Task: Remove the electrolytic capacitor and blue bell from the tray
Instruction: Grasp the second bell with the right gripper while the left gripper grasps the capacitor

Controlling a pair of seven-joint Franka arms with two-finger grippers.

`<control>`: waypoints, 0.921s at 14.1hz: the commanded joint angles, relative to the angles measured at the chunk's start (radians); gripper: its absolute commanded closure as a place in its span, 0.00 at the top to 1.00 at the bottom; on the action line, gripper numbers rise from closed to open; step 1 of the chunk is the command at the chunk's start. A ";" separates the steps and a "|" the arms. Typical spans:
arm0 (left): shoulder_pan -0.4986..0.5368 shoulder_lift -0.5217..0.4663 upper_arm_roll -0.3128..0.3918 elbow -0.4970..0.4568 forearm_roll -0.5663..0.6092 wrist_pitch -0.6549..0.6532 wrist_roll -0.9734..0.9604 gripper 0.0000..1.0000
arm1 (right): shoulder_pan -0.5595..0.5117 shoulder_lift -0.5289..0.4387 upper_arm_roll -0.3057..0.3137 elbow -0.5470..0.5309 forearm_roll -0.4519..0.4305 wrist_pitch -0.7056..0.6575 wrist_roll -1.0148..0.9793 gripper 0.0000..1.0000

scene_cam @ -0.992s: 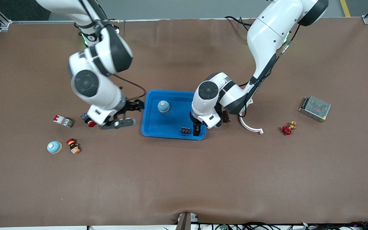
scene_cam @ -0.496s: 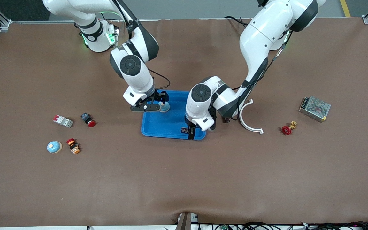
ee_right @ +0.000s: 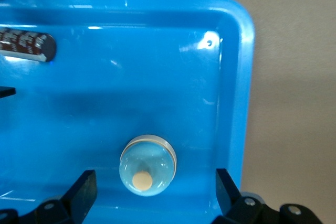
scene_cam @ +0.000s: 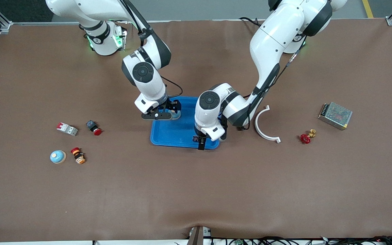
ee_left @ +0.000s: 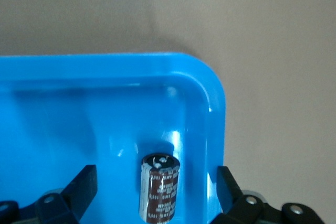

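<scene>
A blue tray [scene_cam: 177, 131] lies mid-table. A brown capacitor [ee_left: 160, 187] lies on its side in a tray corner, also visible in the front view [scene_cam: 195, 138] and the right wrist view [ee_right: 26, 44]. My left gripper [ee_left: 155, 178] is open and straddles it from just above, over the tray's corner nearest the front camera [scene_cam: 201, 143]. A light blue bell [ee_right: 147, 165] with a tan button sits in the tray. My right gripper [ee_right: 152, 178] is open with a finger on either side of the bell, which it mostly hides in the front view [scene_cam: 169, 114].
Toward the right arm's end lie a second blue bell [scene_cam: 58, 156], an orange-red push button [scene_cam: 78, 155], a red-capped switch [scene_cam: 94, 127] and a red-white breaker [scene_cam: 67, 129]. Toward the left arm's end lie a white curved piece [scene_cam: 277, 139], a red valve [scene_cam: 305, 138] and a metal box [scene_cam: 335, 115].
My right arm swung from beside the tray to over the bell in it. My left gripper shifted a little, over the capacitor at the tray's corner.
</scene>
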 commanded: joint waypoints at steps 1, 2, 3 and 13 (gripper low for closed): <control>-0.017 0.025 0.013 0.038 0.018 0.004 0.019 1.00 | 0.025 0.049 -0.012 0.001 0.009 0.058 0.020 1.00; -0.022 0.028 0.013 0.040 0.017 0.004 0.024 1.00 | 0.035 0.065 -0.012 0.004 0.009 0.071 0.021 1.00; -0.025 0.028 0.013 0.042 0.017 0.004 0.024 1.00 | 0.045 0.085 -0.012 0.008 0.009 0.096 0.020 1.00; -0.031 0.036 0.013 0.040 0.017 0.007 0.059 0.04 | 0.084 0.148 -0.014 0.005 0.006 0.159 0.021 0.88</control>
